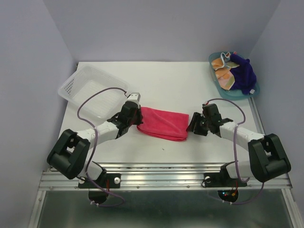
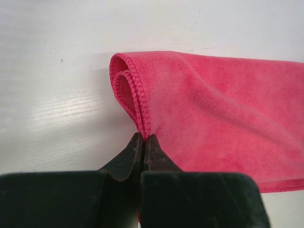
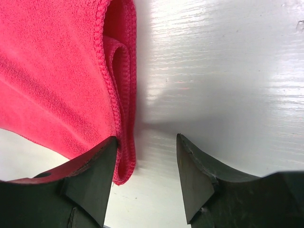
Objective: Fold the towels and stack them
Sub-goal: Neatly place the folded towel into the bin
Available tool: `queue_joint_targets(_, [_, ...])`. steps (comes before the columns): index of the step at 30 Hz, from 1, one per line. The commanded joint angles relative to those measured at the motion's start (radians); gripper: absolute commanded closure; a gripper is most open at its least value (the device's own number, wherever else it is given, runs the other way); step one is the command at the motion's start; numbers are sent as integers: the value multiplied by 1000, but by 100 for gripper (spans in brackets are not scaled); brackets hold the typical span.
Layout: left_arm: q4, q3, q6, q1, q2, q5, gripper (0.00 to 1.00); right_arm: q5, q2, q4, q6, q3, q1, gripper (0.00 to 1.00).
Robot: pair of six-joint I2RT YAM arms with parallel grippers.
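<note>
Left wrist view: your left fingers (image 2: 127, 161) pinched the pink towel (image 2: 213, 114) by its hem; right wrist view: your right fingers (image 3: 192, 173) stood wide at the opposite hem, needing both layers.

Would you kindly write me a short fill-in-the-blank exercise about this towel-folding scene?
The left gripper is ___ on the pink towel.
The right gripper stands ___ beside that towel's edge.
The teal tray holds ___ other towels.
Missing words: shut; open; two.
</note>
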Motion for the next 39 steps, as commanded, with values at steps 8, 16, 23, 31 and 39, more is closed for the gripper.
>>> queue_joint_targets(8, [-151, 123, 18, -57, 34, -197, 100, 1, -44, 8, -37, -19, 6, 41])
queue_joint_targets(16, [-203, 200, 22, -103, 134, -256, 100, 6, -67, 2, -40, -27, 5, 40])
queue_joint_targets(23, [-285, 234, -52, -102, 185, -337, 100, 3, -72, 3, -43, -28, 5, 39])
queue_joint_targets(31, [-311, 257, -70, -82, 228, -302, 22, -3, -73, 5, -49, -31, 5, 39])
queue_joint_targets(39, [-231, 218, -64, -53, 272, -176, 17, -8, -66, 9, -51, -33, 6, 39])
